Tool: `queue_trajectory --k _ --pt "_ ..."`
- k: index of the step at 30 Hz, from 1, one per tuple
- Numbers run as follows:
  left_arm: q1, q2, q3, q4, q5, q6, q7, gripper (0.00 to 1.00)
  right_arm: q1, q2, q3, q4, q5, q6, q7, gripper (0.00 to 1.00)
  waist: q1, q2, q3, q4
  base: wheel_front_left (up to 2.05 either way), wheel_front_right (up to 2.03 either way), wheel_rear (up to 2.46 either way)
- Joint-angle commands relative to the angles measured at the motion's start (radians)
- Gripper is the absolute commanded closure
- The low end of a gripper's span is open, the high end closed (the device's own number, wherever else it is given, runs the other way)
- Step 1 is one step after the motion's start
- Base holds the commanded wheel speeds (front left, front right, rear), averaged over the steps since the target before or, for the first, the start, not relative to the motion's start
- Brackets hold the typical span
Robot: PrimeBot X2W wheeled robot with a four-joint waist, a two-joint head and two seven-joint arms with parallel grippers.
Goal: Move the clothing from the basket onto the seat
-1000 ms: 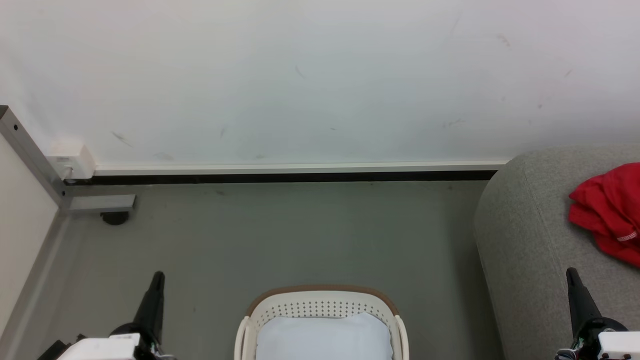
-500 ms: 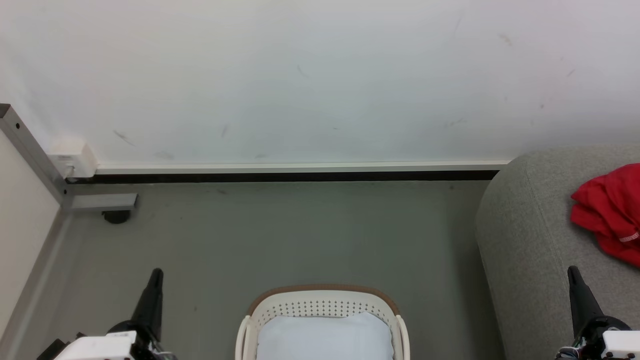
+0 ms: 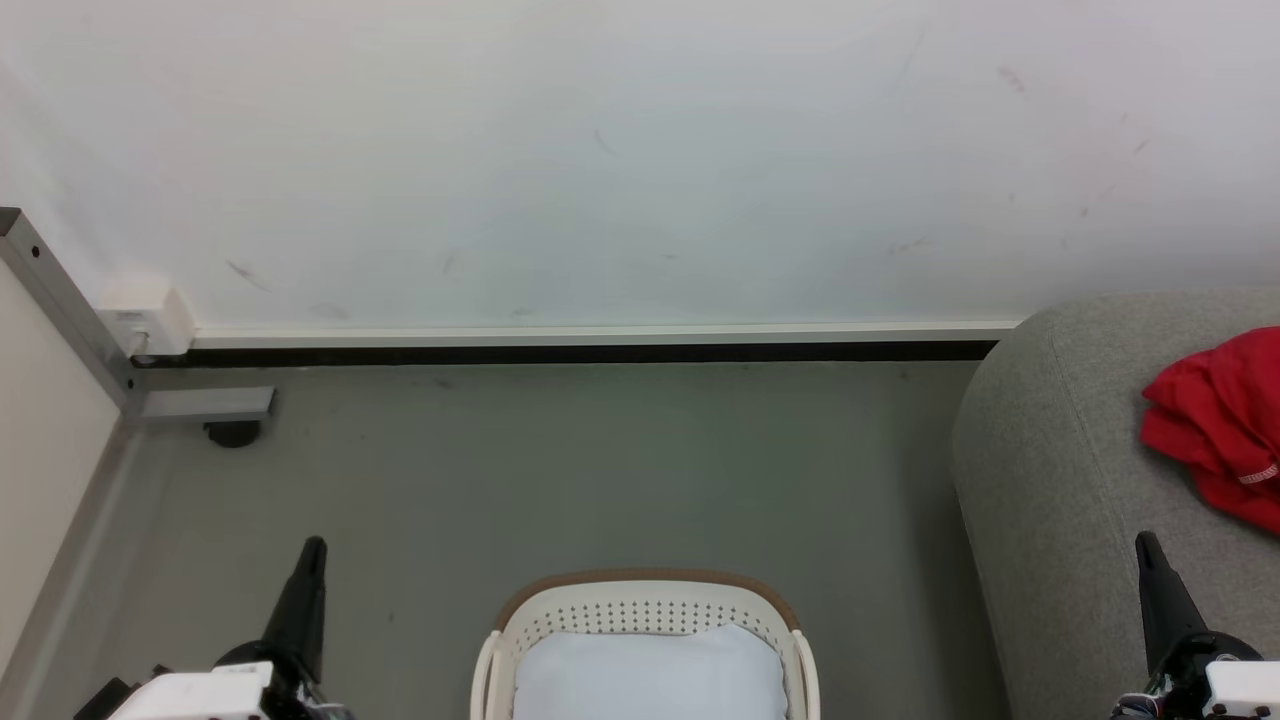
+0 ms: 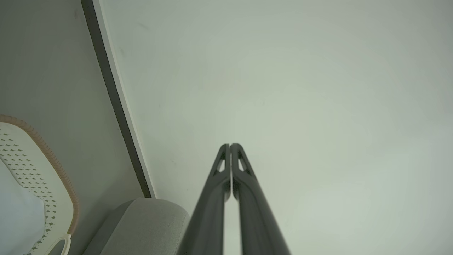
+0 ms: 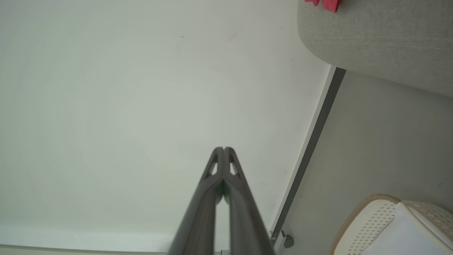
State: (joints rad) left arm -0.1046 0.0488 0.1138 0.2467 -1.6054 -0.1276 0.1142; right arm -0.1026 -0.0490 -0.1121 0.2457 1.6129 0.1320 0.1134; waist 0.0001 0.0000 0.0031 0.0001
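Clothing (image 3: 1220,440) lies on the seat (image 3: 1060,480), the basket (image 3: 640,612) holds pale padding (image 3: 645,675), and the left tool (image 4: 230,146) and right tool (image 5: 223,148) are each pressed together, empty.

Basket (image 3: 645,600) is cut by the bottom edge in the head view, near part out of frame. White padding (image 3: 648,675) covers its inside, so the floor under it is hidden. Red clothing (image 3: 1215,420) is cut by the right edge, full shape can't be told. Sofa (image 3: 1060,480) runs off the right and bottom edges. Left gripper (image 3: 313,547) and right gripper (image 3: 1146,545) each read as one dark spike there, bases cut off. In the left wrist view the fingers (image 4: 208,219) blur toward the bottom edge.
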Motion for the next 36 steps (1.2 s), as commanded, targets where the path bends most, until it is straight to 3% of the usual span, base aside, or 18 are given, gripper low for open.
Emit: queue_trajectory --k 1,36 --pt "-0.010 0.002 0.003 -0.003 -0.013 -0.006 0.004 1.00 -0.012 -0.005 -0.004 -0.003 0.001 -0.002 0.003 1.00 -0.0001 0.0000 0.000 0.000 0.00 0.00 0.00" --pt "-0.009 0.002 0.003 -0.003 -0.014 -0.006 0.003 1.00 -0.012 -0.004 -0.005 -0.003 0.000 -0.002 0.004 1.00 -0.0001 0.0000 0.000 0.000 0.00 0.00 0.00"
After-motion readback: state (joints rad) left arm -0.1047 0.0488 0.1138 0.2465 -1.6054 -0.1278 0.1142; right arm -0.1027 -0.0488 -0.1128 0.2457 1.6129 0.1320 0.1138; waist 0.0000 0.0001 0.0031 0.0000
